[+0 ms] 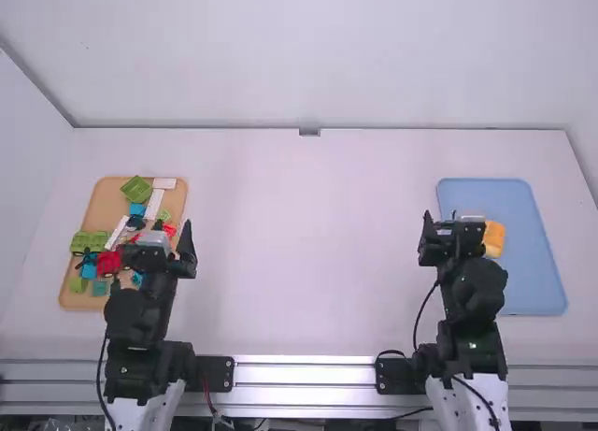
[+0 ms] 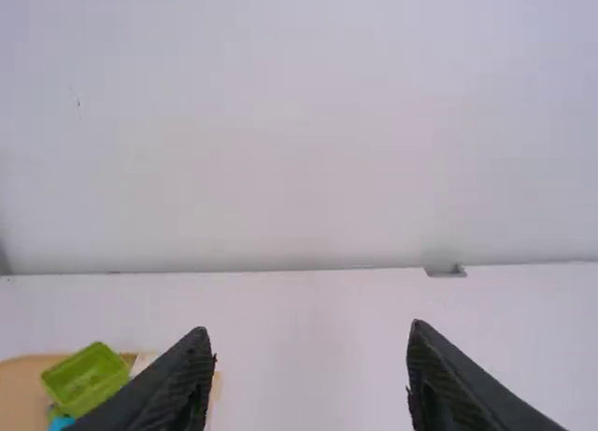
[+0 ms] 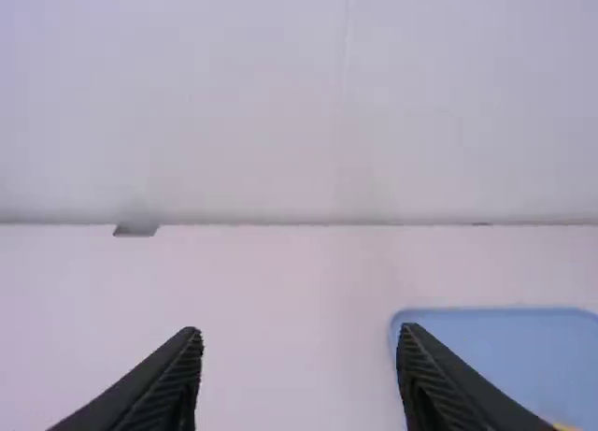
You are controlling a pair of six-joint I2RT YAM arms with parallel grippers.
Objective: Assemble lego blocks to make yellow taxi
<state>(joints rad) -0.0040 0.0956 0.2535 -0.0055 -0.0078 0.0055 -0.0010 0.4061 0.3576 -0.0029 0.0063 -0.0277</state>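
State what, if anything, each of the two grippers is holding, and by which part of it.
Nothing is held: the left gripper and the right gripper both stand open, with nothing between their fingers.

No text, label, brand, number or sign is legible.
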